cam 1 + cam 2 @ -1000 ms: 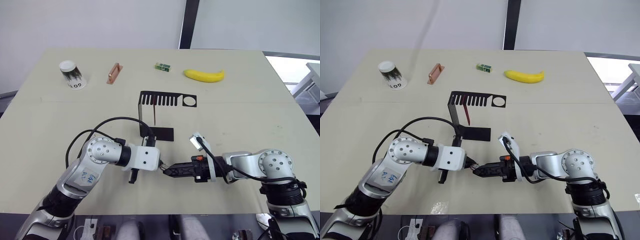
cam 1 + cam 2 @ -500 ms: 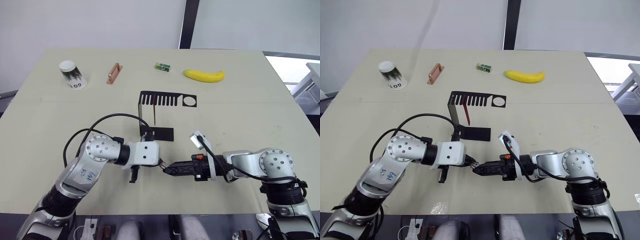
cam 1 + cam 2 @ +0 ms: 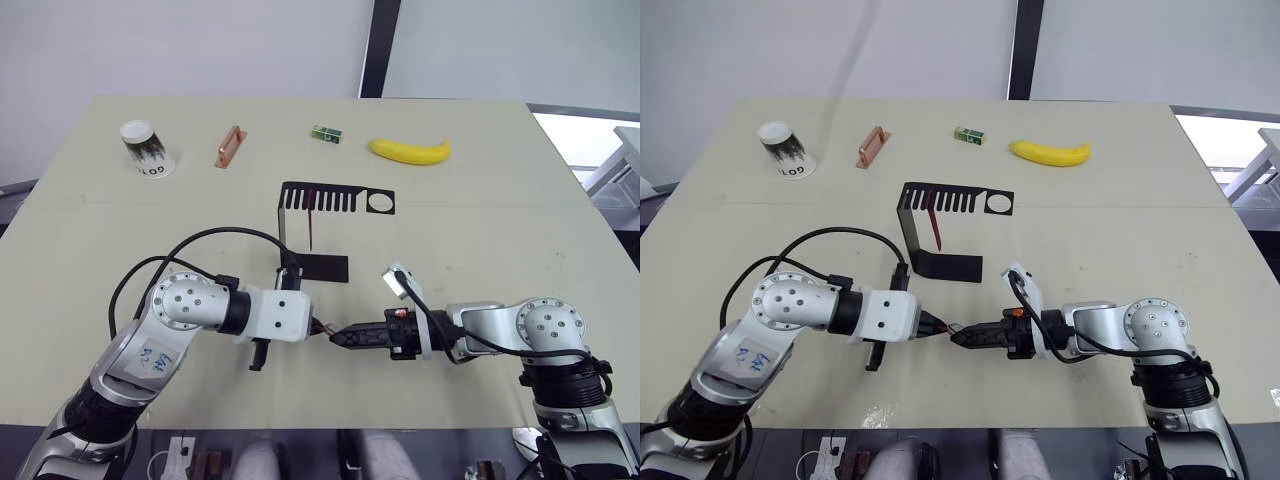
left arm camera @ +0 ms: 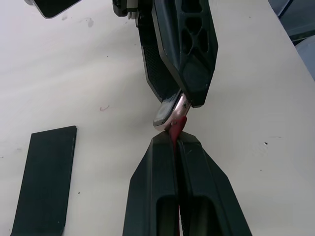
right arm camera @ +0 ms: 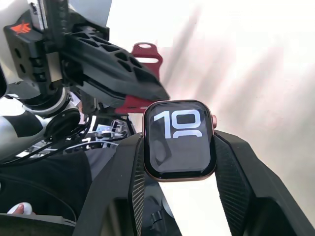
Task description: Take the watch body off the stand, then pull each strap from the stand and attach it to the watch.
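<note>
Dark red strap [image 4: 178, 126] pinched in closed left gripper [image 4: 176, 140], tip meeting watch body [image 5: 179, 140] clamped btwn right gripper [image 5: 177, 147] fingers, near table edge. 2nd strap [image 3: 313, 217] hangs on stand [image 3: 330, 196].

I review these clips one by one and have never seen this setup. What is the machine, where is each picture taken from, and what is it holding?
It is a humanoid robot with two arms, each ending in a two-fingered claw. The two wide pictures come from its head, looking down over a table; the two close ones come from cameras on its wrists.

The right claw is shut on the watch body, screen lit. The left claw pinches a dark red strap, whose end meets the watch's edge.

On the table stands the black stand with one more strap hanging from its comb. Farther off lie a paper cup, an orange-brown handle, a small green box and a banana.
</note>
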### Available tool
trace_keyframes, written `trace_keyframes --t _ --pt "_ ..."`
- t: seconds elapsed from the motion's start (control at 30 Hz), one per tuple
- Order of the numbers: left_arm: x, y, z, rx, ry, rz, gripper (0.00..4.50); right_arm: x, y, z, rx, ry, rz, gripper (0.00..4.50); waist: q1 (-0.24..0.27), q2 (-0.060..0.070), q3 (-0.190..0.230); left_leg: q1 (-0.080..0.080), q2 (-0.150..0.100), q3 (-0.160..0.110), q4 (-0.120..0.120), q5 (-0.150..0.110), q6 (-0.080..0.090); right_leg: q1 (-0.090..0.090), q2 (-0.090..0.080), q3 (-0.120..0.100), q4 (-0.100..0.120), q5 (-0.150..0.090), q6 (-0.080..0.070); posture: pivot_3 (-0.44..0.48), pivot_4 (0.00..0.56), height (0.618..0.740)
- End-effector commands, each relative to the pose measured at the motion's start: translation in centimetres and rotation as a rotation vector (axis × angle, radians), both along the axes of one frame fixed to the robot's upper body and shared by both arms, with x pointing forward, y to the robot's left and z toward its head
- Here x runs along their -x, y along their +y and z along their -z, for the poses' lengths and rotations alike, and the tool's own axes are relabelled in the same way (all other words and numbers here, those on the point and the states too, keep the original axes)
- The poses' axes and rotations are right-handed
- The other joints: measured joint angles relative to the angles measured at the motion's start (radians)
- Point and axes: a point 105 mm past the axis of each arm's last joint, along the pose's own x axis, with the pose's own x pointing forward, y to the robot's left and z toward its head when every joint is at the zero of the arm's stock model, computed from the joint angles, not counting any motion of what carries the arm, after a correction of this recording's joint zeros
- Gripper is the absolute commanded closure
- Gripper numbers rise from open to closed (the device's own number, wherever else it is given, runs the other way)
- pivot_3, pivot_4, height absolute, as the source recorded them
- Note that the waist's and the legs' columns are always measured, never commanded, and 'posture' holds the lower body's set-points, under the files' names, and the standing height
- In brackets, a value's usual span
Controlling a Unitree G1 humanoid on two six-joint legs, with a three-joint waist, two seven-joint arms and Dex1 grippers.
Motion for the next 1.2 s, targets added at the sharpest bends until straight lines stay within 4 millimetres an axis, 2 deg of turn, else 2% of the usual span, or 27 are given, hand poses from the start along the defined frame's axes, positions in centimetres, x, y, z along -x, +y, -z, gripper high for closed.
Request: trace_keyframes --t 0.03,0.33,0.47,0.6,0.8,0.9,1.0,1.2 --pt "3.1 -2.6 -3.5 0.122 -0.143 0.198 4.50 0.2 0.1 2.3 0.109 0.038 0.014 2.99 0.000 0.000 0.000 0.000 0.000 0.000 0.000 0.000 0.000 0.000 0.000 0.000 0.000 0.000 0.000 0.000 0.150 0.738" --pt "2.8 -2.0 -2.6 0.087 -0.115 0.174 4.50 0.3 0.2 2.0 0.096 0.031 0.003 2.99 -0.003 0.000 -0.001 0.000 0.000 0.000 0.001 0.000 0.000 0.000 0.001 0.001 0.001 0.000 0.000 0.000 0.150 0.738" --pt "2.6 -1.0 -2.2 0.087 -0.106 0.151 4.50 0.5 0.0 1.6 0.074 0.016 0.003 2.99 -0.004 0.000 -0.001 0.000 0.000 0.000 0.000 0.000 0.000 0.000 0.001 0.000 0.000 0.000 0.000 0.000 0.150 0.738" --pt "3.0 1.4 -2.5 0.155 -0.041 0.121 4.50 0.8 -0.3 0.2 0.011 -0.050 -0.006 2.99 -0.004 0.000 -0.001 0.000 0.000 0.000 0.000 0.000 0.000 0.000 0.000 0.000 0.000 0.000 0.000 0.000 0.150 0.738" --pt "1.4 6.2 -3.4 0.308 0.003 -0.082 4.50 1.4 -1.4 -1.4 -0.012 -0.239 -0.033 2.99 -0.001 0.000 0.000 0.000 0.000 0.000 0.000 0.000 0.000 0.000 0.000 0.000 0.000 0.000 0.000 0.000 0.150 0.738" --pt "0.8 7.7 -3.3 0.311 -0.011 -0.134 4.50 1.4 -1.7 -1.5 -0.003 -0.320 -0.041 2.99 0.000 0.000 0.000 0.000 0.000 0.000 0.000 -0.001 0.001 0.000 0.000 -0.001 -0.001 0.000 0.000 0.000 0.150 0.738" --pt "0.8 7.9 -3.1 0.293 -0.009 -0.129 4.50 1.2 -1.9 -1.5 -0.021 -0.335 -0.024 2.99 0.000 0.000 -0.001 0.000 0.000 0.000 0.000 -0.001 0.000 0.000 0.000 -0.001 -0.001 0.000 0.000 0.000 0.150 0.738" --pt "3.2 7.1 -1.3 0.191 0.068 -0.025 4.50 1.0 -1.8 -1.2 -0.042 -0.308 -0.013 2.99 -0.008 0.000 0.000 0.000 0.001 0.000 0.000 -0.002 0.000 0.000 0.000 -0.001 -0.001 0.000 0.000 0.000 0.150 0.738"
